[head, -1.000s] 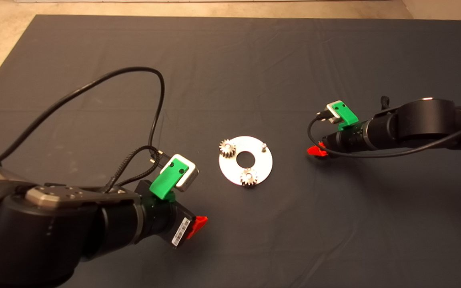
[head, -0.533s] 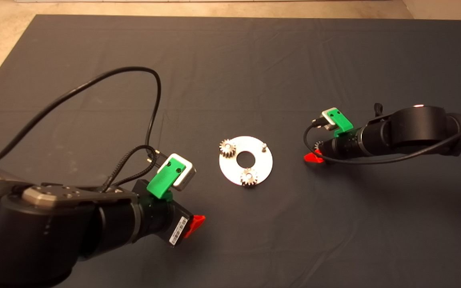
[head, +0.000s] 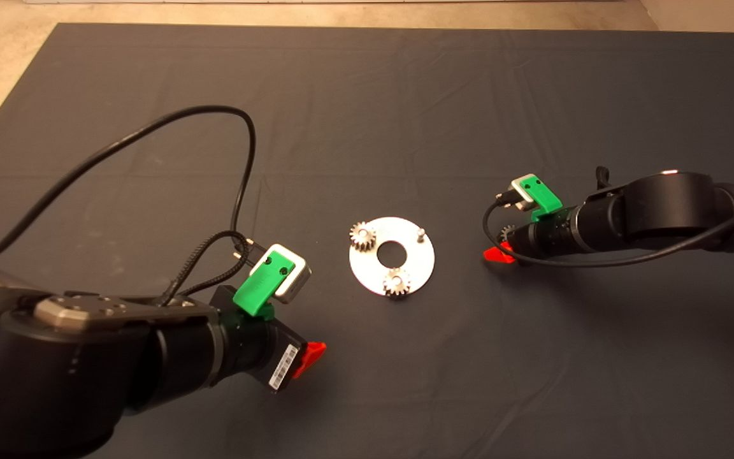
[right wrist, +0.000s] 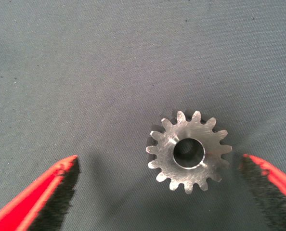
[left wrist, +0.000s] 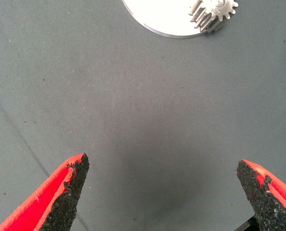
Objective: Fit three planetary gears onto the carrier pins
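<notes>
While two gears (head: 362,236) are sitting on the disc (head: 413,266), I'm closing the right gripper (right wrist: 157,192) around what looks like the third gear (right wrist: 189,151); the left gripper (left wrist: 164,195) is idling open.

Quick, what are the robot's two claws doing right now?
Left gripper: open, holding nothing, above bare mat near the disc.
Right gripper: closing, not gripping, fingers on either side of the loose gear.

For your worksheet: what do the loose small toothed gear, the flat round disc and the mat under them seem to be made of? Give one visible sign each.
Loose small grey toothed gear: apparently machined metal, dull finish; fine scratch lines cross its face and the bore rim glints.
Flat round silver disc: likely polished metal; it reflects light brightly and evenly.
Dark grey mat: seemingly woven fabric; a fine weave and soft creases show.
</notes>
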Controlling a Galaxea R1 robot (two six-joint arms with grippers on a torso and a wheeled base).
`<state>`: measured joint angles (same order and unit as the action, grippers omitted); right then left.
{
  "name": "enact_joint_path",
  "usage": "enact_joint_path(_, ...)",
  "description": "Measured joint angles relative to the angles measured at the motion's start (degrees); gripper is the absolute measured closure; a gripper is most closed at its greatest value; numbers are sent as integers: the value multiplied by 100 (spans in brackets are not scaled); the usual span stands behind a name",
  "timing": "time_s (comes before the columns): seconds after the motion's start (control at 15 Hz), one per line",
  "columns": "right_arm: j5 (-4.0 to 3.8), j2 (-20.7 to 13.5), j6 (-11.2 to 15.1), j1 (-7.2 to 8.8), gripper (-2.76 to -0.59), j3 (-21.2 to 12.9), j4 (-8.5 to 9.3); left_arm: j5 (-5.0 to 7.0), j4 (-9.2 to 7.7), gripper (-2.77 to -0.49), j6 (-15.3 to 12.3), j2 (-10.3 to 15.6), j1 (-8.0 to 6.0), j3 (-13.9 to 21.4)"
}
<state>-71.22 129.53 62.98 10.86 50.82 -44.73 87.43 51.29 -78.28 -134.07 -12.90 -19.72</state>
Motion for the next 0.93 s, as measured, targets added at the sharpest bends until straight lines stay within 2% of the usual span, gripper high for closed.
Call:
enact_joint_path(0.07, -15, 0, -5, 0, -242, 0, 0, 0, 0, -222, 2, 0, 0, 0)
enact_joint_path(0.2, -39, 0, -11, -1, -228, 0, 0, 0, 1, -222, 2, 2, 0, 0)
enact_joint_path(0.6, -69, -52, -121, -1, -203, 5, 0, 2, 17, -222, 5, 33, 0, 0)
enact_joint_path(0.93, -66, -52, -144, -4, -183, 77, 0, 2, 29, -222, 5, 48, 0, 0)
